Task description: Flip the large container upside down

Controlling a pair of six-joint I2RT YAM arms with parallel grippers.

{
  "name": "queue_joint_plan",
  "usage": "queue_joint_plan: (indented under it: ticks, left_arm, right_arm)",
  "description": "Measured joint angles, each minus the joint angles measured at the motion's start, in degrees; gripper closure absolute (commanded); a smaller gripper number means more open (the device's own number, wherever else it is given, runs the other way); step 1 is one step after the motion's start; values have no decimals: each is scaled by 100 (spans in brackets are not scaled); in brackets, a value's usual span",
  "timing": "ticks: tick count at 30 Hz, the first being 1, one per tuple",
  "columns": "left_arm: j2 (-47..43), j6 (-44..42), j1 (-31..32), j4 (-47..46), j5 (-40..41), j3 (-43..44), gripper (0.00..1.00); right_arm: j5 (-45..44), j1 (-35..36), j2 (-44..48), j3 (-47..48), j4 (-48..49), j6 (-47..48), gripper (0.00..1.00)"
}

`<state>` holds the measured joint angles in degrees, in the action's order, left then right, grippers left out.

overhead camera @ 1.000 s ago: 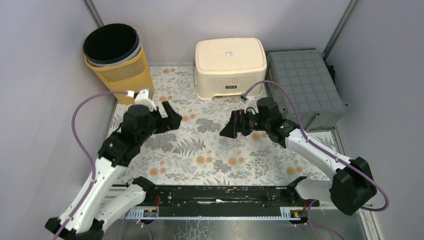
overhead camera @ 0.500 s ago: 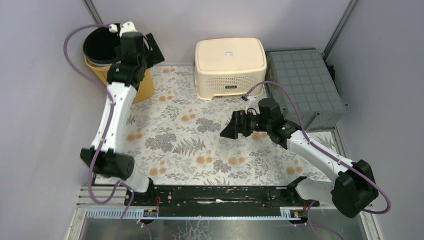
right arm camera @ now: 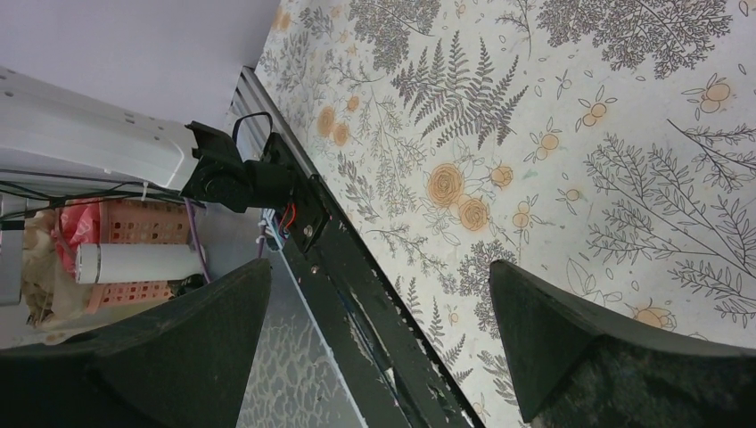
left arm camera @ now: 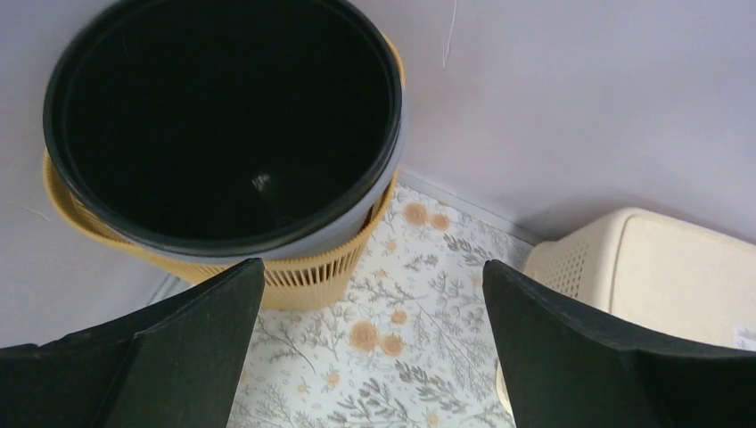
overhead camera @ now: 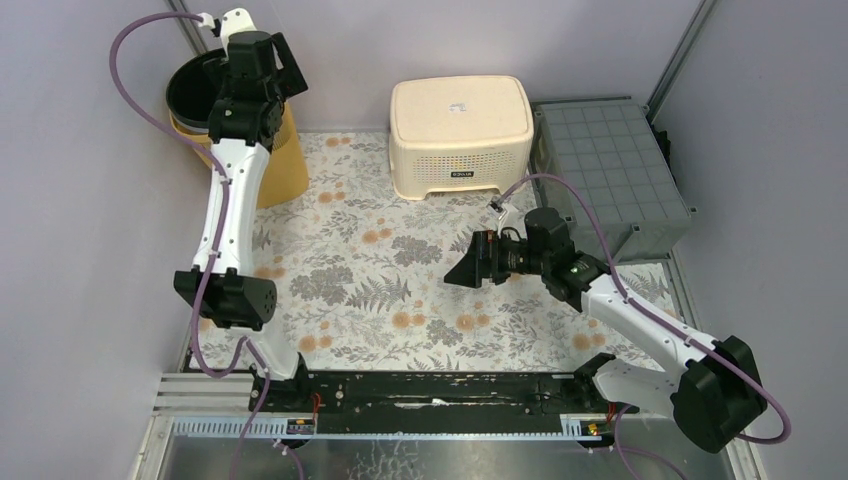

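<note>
Top external view: left gripper, jaws wide and empty, hovers by the black bin, upright inside a yellow mesh basket in the far-left corner, the arm hiding part of its rim. Right gripper gapes empty above the floral mat.

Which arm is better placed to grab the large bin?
Left. The left gripper, open, hovers just by the black bin nested in the yellow basket; the right gripper, also open, sits mid-table farther from it.
</note>
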<state>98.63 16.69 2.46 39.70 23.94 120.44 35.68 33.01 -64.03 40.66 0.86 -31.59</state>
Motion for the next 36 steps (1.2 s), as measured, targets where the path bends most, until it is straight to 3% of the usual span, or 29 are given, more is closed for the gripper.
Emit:
queue_joint_plan:
  ticks: [8,14,21,36]
  left_arm:
    - [802,-219,-96,374,210,1154,0]
    - [1248,-223,-118,1025,59,1392,0]
    - [1318,-118,-129,1303,-39,1025,0]
    - [1045,149,-553,802,-455,-76,0]
  right_arm:
    - [0,0,87,-109,125,-72,1]
    - [4,0,87,-136,144,-83,1]
    - [114,0,-24,-199,247,-85,1]
    - [151,0,-94,-389,437,-127,1]
